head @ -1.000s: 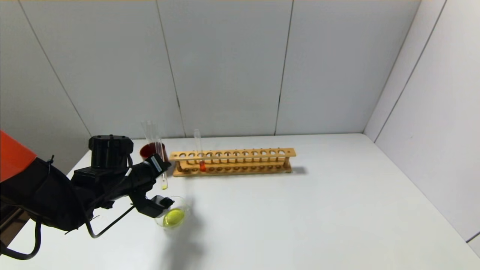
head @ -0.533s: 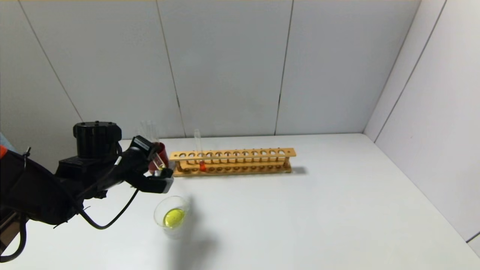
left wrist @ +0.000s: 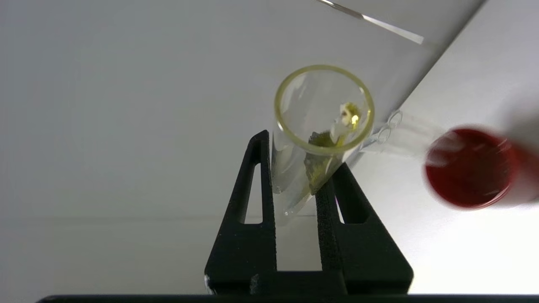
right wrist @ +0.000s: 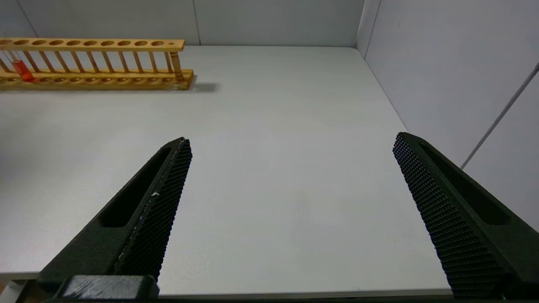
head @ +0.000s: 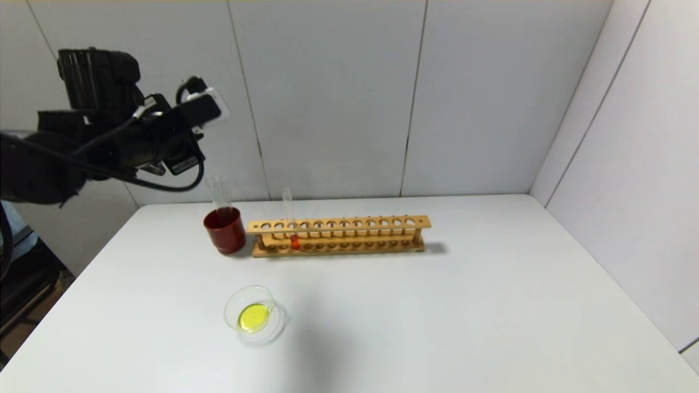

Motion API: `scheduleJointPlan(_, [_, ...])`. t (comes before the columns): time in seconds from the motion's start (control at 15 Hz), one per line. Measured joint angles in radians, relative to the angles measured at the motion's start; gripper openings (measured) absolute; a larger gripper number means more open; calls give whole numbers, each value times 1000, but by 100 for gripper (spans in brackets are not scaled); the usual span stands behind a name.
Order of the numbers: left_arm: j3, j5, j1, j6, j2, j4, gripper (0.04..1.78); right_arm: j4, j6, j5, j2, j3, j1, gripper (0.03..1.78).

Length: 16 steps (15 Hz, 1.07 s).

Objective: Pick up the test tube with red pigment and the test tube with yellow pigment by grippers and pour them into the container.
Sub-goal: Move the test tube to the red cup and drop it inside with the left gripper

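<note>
currently: yellow tube point(left wrist: 322, 139) nearly empty, clamped in left gripper point(left wrist: 294, 185) high over table; dish point(head: 252, 315) holds yellow; red tube point(head: 291, 224) in rack point(head: 349, 232); right gripper point(right wrist: 290, 202) wide open, empty — next prob. stow tube, fetch red.

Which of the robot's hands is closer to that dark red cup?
The left. The left gripper, holding the test tube with yellow pigment, hangs high above the dark red cup. The right gripper is far off, over bare table.

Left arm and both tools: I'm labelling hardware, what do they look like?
The left arm is bulky and black, with loose black cables and a white-labelled block near its end. The left tool has slim black slotted fingers. The right tool has wedge-shaped black fingers with dimpled pads.
</note>
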<state>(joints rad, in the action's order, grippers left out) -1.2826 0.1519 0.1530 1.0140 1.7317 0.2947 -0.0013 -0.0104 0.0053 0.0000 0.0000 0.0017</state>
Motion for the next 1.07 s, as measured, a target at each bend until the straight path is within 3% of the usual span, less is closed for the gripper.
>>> scheduleJointPlan(0.2, [-163, -117, -43, -417, -26, -338, 32, 0, 0, 0, 0, 0, -1, 175])
scheduleJointPlan(0.33, [-181, -205, -77, -633, -47, -425, 32, 0, 0, 0, 0, 0, -1, 175])
scheduleJointPlan(0.53, [-108, -224, -89, -811, -78, -401, 32, 0, 0, 0, 0, 0, 0, 175])
scheduleJointPlan(0.8, [-16, -236, -118, -887, -81, -260, 32, 0, 0, 0, 0, 0, -1, 175])
scheduleJointPlan(1.07, [56, -241, -141, -1054, -40, -140, 32, 0, 0, 0, 0, 0, 0, 175])
